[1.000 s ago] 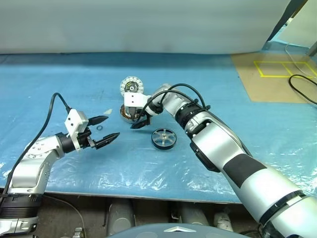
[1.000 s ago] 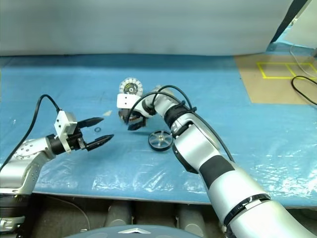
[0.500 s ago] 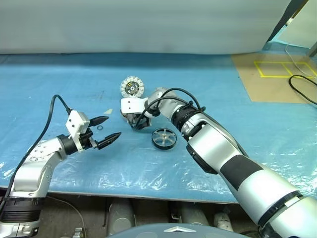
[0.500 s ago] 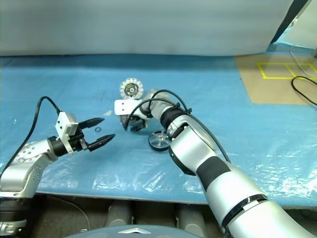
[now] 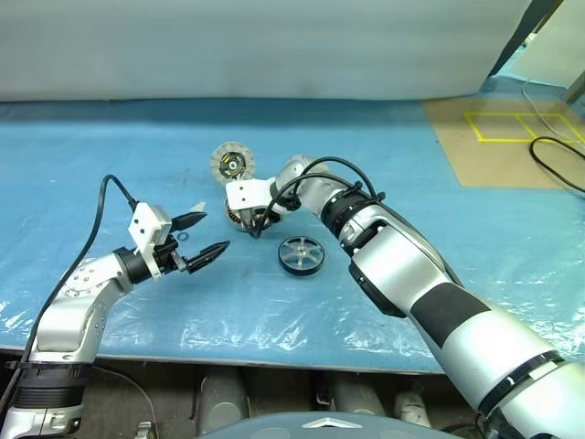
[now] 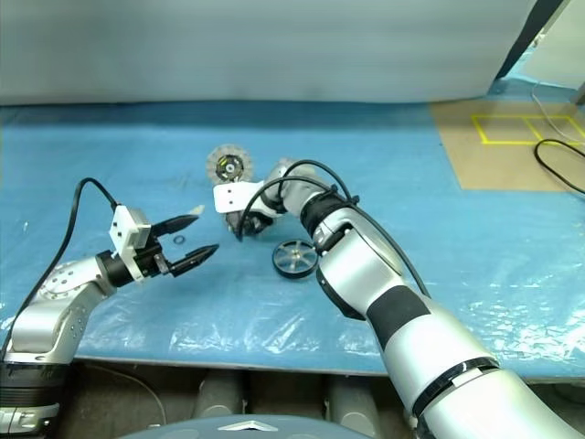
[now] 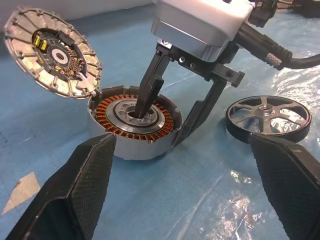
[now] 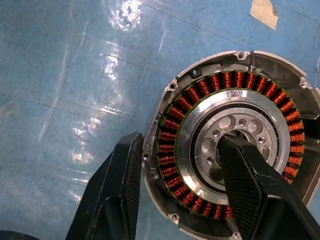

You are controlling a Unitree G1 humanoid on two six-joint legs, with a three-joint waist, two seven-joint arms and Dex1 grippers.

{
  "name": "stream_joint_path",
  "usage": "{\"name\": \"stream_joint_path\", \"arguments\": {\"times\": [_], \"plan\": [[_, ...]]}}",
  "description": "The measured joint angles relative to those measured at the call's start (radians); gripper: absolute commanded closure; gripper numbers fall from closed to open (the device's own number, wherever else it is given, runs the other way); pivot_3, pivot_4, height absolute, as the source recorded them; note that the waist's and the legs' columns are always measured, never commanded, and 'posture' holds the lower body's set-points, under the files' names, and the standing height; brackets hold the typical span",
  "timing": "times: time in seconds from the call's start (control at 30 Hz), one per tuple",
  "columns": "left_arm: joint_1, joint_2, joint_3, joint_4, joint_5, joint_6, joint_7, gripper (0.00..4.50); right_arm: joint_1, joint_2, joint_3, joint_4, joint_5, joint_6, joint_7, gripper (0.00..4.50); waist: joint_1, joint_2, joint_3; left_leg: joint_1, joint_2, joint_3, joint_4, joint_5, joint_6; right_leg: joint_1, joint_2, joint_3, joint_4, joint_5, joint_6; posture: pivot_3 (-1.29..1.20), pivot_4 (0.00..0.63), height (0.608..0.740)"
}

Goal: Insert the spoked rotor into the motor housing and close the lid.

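Copper-coloured windings ring the inside of the motor housing (image 7: 132,122), which sits open on the blue plastic sheet (image 5: 137,165) near the middle of the table, with the lid (image 7: 52,57) tipped up on its far-left edge so that the segmented face looks out and the cup stays clear for loading. The right gripper (image 7: 167,125) straddles the housing wall: one finger (image 7: 147,92) reaches down into the central bore, the other (image 7: 202,112) stands outside against the near-right rim, so the wall and winding ring lie between them. The jaws are part-spread across that wall; whether they already squeeze it cannot be told, though the pose suggests a hold meant to steady or shift the housing before anything goes in. The spoked rotor (image 5: 302,255) lies flat on the sheet just to the right of the housing and a little nearer the robot, apart from it and untouched by either gripper's fingers. The left gripper (image 5: 203,236) hovers above the sheet to the left of the housing, pointing towards it, fingers spread wide and empty, seemingly waiting as the free hand. A small black ring (image 5: 185,237) rests on the sheet near its fingertips. Judged from this layout, the rotor is not yet inserted and the lid not yet closed.
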Motion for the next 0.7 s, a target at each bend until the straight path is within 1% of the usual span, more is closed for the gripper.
{"name": "stream_joint_path", "arguments": {"times": [0.2, 0.3, 0.43, 0.57, 0.7], "plan": [[0.0, 0.001, 0.003, 0.0, -0.012, 0.005, -0.002, 0.0, 0.002, 0.0, -0.005, -0.023, -0.003, 0.031, 0.017, 2.51, 0.001, 0.0, 0.0, 0.0, 0.0, 0.0, 0.0, 0.0, 0.0, 0.0, 0.0, 0.0, 0.0, 0.0, 0.0, 0.0, 0.15, 0.74], [0.001, 0.013, 0.006, 0.0, -0.013, 0.012, -0.005, 0.0, 0.012, -0.005, -0.012, -0.073, 0.007, 0.081, 0.072, 2.51, 0.001, 0.0, 0.0, -0.001, 0.0, 0.0, 0.0, 0.0, 0.0, 0.0, 0.0, 0.0, 0.0, 0.0, 0.0, 0.0, 0.15, 0.74], [0.0, 0.019, 0.017, 0.001, -0.017, 0.014, -0.012, 0.0, 0.056, -0.021, -0.015, -0.226, 0.039, 0.214, 0.216, 2.51, 0.001, 0.0, 0.0, -0.003, 0.0, 0.0, -0.001, 0.001, 0.002, -0.001, 0.0, 0.0, -0.001, 0.0, 0.0, 0.0, 0.15, 0.74], [-0.014, 0.021, 0.018, 0.01, -0.03, 0.019, -0.023, 0.0, 0.12, -0.042, -0.011, -0.461, 0.073, 0.469, 0.358, 2.51, 0.001, -0.001, 0.0, -0.004, 0.0, 0.0, -0.002, 0.002, 0.003, -0.002, 0.001, -0.001, -0.001, 0.0, 0.0, 0.0, 0.15, 0.74], [-0.03, 0.028, 0.019, 0.014, -0.035, 0.024, -0.033, 0.0, 0.186, -0.095, 0.042, -0.715, 0.091, 0.669, 0.447, 2.51, 0.004, -0.001, 0.001, -0.003, 0.0, 0.0, -0.002, 0.002, 0.003, -0.002, 0.001, -0.001, -0.001, 0.0, 0.0, 0.0, 0.15, 0.74]]}}
